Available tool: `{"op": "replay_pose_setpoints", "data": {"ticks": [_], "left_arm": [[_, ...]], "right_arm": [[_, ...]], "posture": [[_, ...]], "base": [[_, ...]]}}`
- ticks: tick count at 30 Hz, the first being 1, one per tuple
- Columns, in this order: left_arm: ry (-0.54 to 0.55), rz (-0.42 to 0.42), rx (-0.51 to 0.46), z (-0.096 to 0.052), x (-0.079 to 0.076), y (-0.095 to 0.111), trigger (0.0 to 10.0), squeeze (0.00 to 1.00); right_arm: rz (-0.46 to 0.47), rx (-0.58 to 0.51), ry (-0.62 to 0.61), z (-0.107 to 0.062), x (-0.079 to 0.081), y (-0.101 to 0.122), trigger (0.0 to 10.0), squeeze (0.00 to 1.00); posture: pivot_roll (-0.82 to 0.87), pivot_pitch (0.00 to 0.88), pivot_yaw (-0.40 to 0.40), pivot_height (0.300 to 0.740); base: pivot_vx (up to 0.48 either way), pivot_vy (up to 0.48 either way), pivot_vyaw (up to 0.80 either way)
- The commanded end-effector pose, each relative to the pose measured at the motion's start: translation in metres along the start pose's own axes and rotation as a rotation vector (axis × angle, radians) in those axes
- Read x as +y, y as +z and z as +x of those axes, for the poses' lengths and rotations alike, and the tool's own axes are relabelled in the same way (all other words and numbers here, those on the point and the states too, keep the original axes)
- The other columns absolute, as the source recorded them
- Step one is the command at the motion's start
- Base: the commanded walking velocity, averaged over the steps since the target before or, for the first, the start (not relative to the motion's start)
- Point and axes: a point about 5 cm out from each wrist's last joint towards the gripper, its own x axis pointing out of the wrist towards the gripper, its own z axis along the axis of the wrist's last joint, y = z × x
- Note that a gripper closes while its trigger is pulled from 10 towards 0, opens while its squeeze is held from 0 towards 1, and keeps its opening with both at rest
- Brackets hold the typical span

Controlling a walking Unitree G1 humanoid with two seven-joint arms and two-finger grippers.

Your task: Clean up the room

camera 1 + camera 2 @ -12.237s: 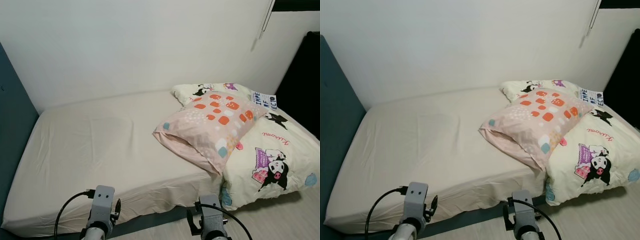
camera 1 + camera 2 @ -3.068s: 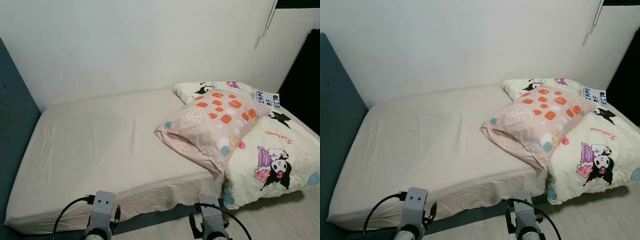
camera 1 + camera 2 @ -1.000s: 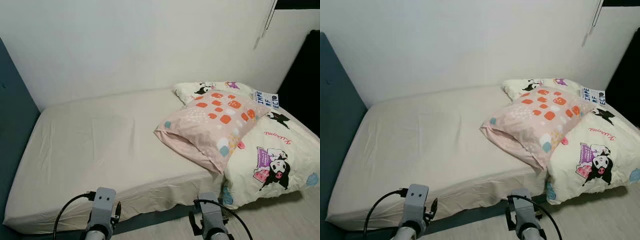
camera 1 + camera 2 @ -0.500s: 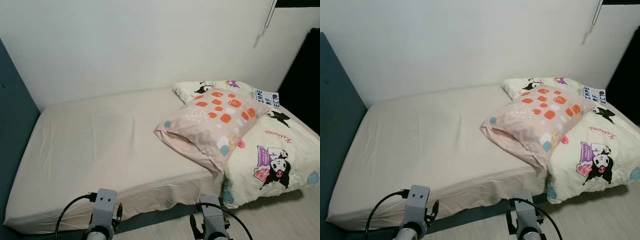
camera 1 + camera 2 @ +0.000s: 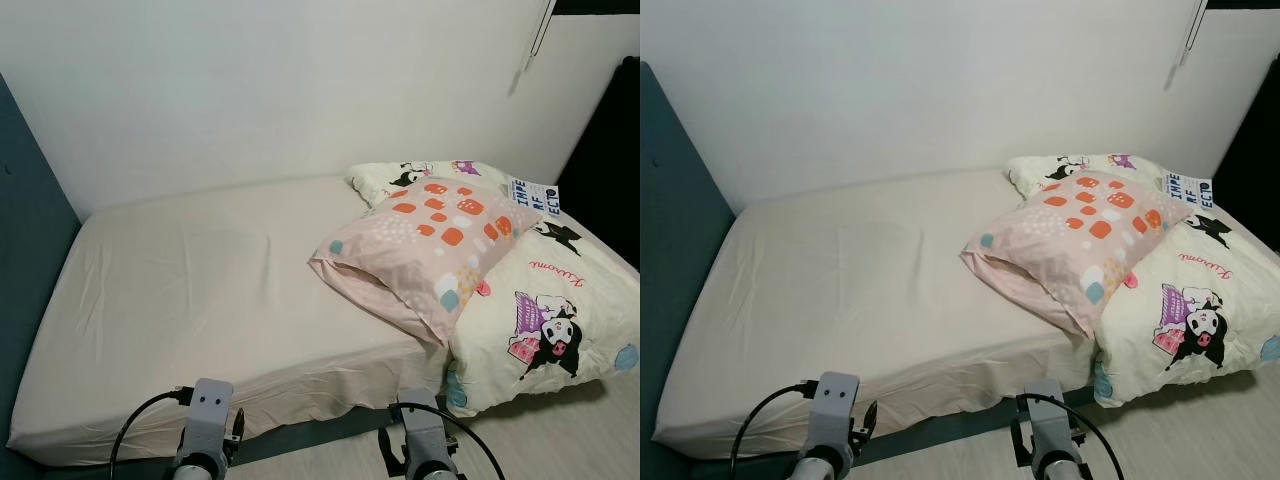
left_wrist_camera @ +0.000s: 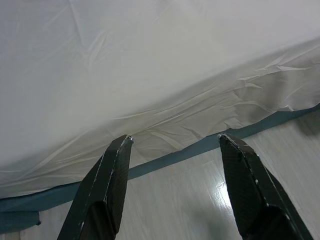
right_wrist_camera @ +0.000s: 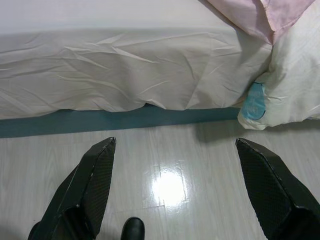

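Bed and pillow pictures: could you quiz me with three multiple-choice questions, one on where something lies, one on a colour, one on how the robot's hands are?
1. Where does the pink pillow lie?
A. on the floor
B. on the bed, leaning on the cartoon-print quilt
C. against the headboard

2. What colour is the headboard?
A. dark blue-grey
B. red
C. white

3. How are the left hand and right hand?
A. both gripping the sheet
B. one holds the pillow
C. both open, holding nothing

Answers:
1 B, it overlaps the quilt on the mattress.
2 A, seen at the bed's end.
3 C, fingers are spread over the floor.
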Motion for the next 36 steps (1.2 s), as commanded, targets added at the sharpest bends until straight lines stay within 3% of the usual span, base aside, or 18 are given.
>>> {"op": "replay_pose_setpoints", "data": {"ticks": [1, 36], "left_arm": [[0.0, -0.002, 0.039, -0.0041, -0.0021, -0.0084, 10.0, 0.0], [-0.001, -0.001, 0.042, -0.0054, -0.0022, -0.0092, 10.0, 0.0]], "right_arm": [[-0.006, 0.019, 0.004, -0.001, 0.0022, -0.0035, 10.0, 0.0], [-0.033, -0.003, -0.013, -0.0014, 0.001, -0.0015, 10.0, 0.0]], "posture": [[-0.04, 0.146, -0.009, 0.74], [-0.04, 0.156, -0.007, 0.74]], "base": [[0.0, 0.0, 0.0], [0.0, 0.0, 0.0]]}}
